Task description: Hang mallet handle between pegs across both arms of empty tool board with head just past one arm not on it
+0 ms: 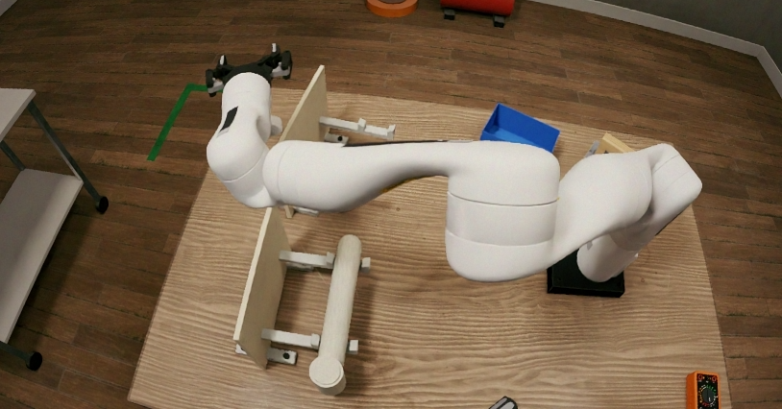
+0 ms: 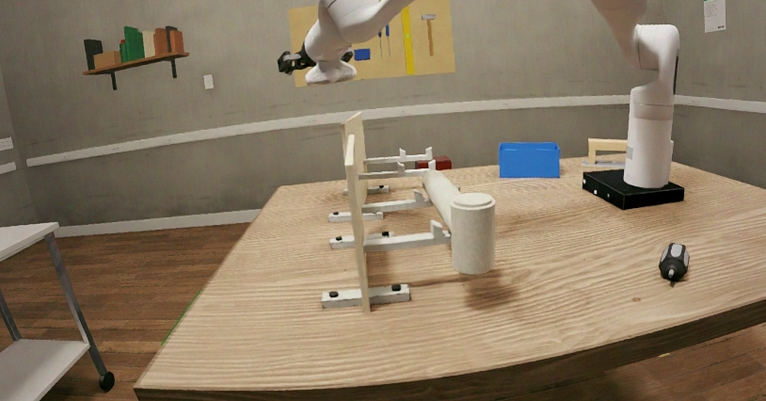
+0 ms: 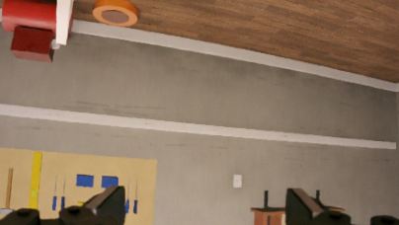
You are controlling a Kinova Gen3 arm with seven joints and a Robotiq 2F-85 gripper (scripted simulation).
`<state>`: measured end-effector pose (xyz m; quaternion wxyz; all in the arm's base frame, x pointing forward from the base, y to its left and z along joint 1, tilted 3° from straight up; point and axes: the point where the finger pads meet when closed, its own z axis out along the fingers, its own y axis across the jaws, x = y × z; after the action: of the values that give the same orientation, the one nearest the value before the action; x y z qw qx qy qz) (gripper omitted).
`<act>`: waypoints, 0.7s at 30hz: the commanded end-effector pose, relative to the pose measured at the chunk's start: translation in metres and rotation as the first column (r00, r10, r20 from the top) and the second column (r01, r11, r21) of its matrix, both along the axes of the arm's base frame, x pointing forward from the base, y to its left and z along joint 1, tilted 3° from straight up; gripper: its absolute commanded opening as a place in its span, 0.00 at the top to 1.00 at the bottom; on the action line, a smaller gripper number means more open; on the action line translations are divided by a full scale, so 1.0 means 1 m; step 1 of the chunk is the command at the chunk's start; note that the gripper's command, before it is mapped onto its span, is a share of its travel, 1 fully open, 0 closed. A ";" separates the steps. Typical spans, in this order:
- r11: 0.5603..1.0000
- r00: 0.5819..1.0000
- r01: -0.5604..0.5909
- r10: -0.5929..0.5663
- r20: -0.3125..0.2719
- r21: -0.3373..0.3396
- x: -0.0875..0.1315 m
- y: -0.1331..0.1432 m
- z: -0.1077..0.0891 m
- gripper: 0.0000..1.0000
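The pale wooden mallet (image 1: 338,308) lies with its handle across both arms of the nearer tool board (image 1: 261,292). Its head (image 2: 472,232) hangs just past the front arm, above the table. The empty tool board (image 1: 308,106) stands further back, and its two arms (image 1: 357,128) carry nothing. It also shows in the exterior view (image 2: 399,165). My gripper (image 1: 249,70) is open and empty. It is raised high above the table's far left edge, beyond the empty board, and points at the wall. In the wrist view (image 3: 204,207) its two fingertips, the wall and some of the floor show.
A blue bin (image 1: 519,128) and a trowel with a wooden handle (image 1: 615,144) stand at the back right near my black base (image 1: 585,280). A screwdriver (image 2: 673,261) and an orange multimeter (image 1: 702,389) lie at the front right. A grey cart (image 1: 33,215) stands left of the table.
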<state>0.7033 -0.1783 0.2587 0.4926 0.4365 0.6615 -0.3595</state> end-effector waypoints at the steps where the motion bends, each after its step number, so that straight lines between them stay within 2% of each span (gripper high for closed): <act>1: 1.000 1.000 0.000 0.000 0.002 0.000 0.000 0.000 0.002 0.00; 21: 1.000 1.000 0.002 -0.002 0.002 0.006 -0.001 0.001 0.001 0.00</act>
<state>0.7029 -0.1781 0.2584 0.4919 0.4370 0.6617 -0.3594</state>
